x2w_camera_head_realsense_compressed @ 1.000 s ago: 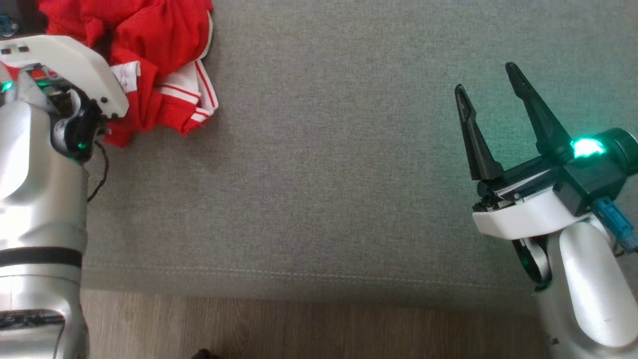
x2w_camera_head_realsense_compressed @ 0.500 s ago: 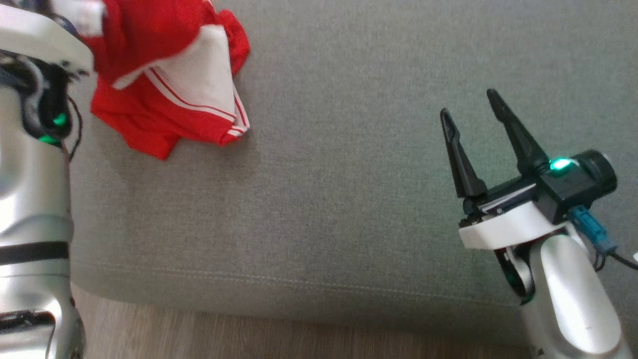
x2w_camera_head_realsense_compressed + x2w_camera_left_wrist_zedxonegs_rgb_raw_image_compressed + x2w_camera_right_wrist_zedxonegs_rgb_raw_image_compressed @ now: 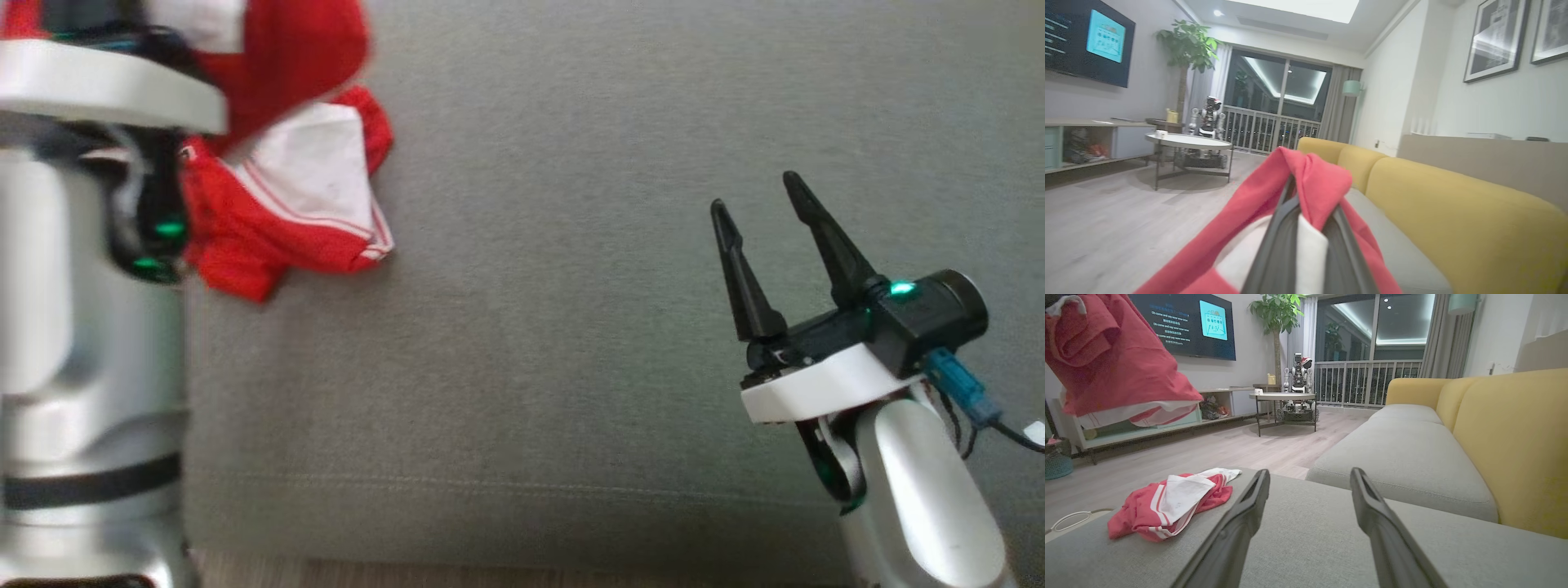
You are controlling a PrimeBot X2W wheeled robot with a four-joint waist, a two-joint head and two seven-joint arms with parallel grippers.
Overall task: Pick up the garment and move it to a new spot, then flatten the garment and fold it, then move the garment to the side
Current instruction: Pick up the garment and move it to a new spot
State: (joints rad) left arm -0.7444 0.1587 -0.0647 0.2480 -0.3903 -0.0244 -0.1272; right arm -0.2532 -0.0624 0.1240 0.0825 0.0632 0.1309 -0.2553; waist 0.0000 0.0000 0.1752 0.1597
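My left gripper point(image 3: 1292, 183) is shut on a red garment point(image 3: 1314, 183) with white trim, and the cloth drapes over both fingers. The right wrist view has this garment point(image 3: 1110, 363) hanging in the air at the upper left. In the head view it is a blurred red mass point(image 3: 310, 49) beside my left wrist housing, which hides the fingers. A second red and white piece point(image 3: 310, 188) lies crumpled on the grey cushion point(image 3: 571, 286), also seen as the heap point(image 3: 1167, 502). Far to the right, my right gripper point(image 3: 755, 193) hovers open above bare cushion, its fingers point(image 3: 1249, 514) empty.
The cushion's front edge and a strip of wooden floor point(image 3: 490, 576) run along the bottom. A yellow sofa back point(image 3: 1515, 437) borders the seat. A round coffee table point(image 3: 1282, 398), TV shelf point(image 3: 1147, 428) and another robot point(image 3: 1298, 375) stand across the room.
My left arm has risen with the red garment, lifting it off the heap; one red and white piece stays on the cushion. The head camera has shifted. The right gripper stays open.
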